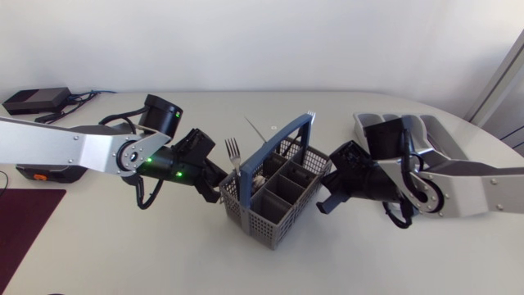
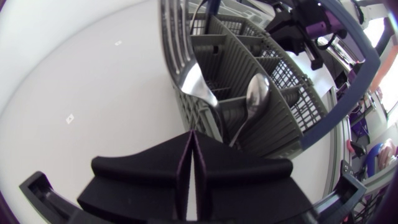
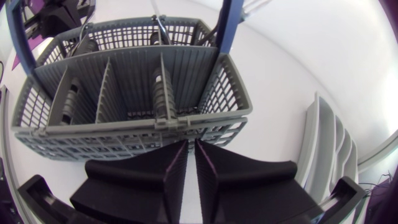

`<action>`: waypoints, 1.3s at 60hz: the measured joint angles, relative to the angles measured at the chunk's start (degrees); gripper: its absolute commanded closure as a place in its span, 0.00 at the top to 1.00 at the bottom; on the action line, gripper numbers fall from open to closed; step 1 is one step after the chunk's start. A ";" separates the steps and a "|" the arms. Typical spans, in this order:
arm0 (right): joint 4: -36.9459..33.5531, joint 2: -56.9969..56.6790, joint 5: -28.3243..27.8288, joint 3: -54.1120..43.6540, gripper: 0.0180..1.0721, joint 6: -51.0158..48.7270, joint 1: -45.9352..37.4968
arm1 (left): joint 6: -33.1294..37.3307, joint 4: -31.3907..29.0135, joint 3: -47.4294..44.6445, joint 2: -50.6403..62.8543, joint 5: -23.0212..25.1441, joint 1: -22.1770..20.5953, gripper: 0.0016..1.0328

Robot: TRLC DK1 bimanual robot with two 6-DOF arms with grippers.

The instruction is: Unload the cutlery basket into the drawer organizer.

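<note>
The grey cutlery basket [image 1: 274, 190] with a blue handle [image 1: 286, 135] stands mid-table. A fork [image 1: 232, 152] stands tines up in its left compartment, beside a thin upright piece [image 1: 255, 131]. My left gripper [image 1: 215, 192] sits at the basket's left corner, fingers pressed together and holding nothing. Just ahead of this gripper [image 2: 194, 138] are the fork [image 2: 186, 68] and a spoon [image 2: 255, 96]. My right gripper [image 1: 323, 198] rests against the basket's right wall. Its fingertips [image 3: 191, 144] stand a sliver apart against the mesh of the basket [image 3: 137, 87], with nothing seen between them. The grey drawer organizer [image 1: 383, 124] lies behind the right arm.
A black box [image 1: 37, 100] with cables sits at the far left back. A dark red mat [image 1: 24, 225] lies at the front left, with an orange and black block [image 1: 41, 174] under the left arm. The organizer [image 3: 323, 149] is beside my right gripper.
</note>
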 measured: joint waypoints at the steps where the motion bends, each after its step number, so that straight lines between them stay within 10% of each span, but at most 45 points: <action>1: 0.00 0.55 -0.02 0.52 0.15 0.00 0.00 | 0.04 -0.04 -0.20 -0.31 0.13 -0.07 0.03; 36: 0.85 11.98 -1.53 14.32 0.15 -0.24 0.57 | 1.49 -2.54 -5.81 -7.54 1.22 -5.07 0.03; 78: -22.10 -37.18 -5.46 -6.54 0.15 -0.55 7.54 | -3.17 18.43 2.40 3.19 -1.86 7.23 0.03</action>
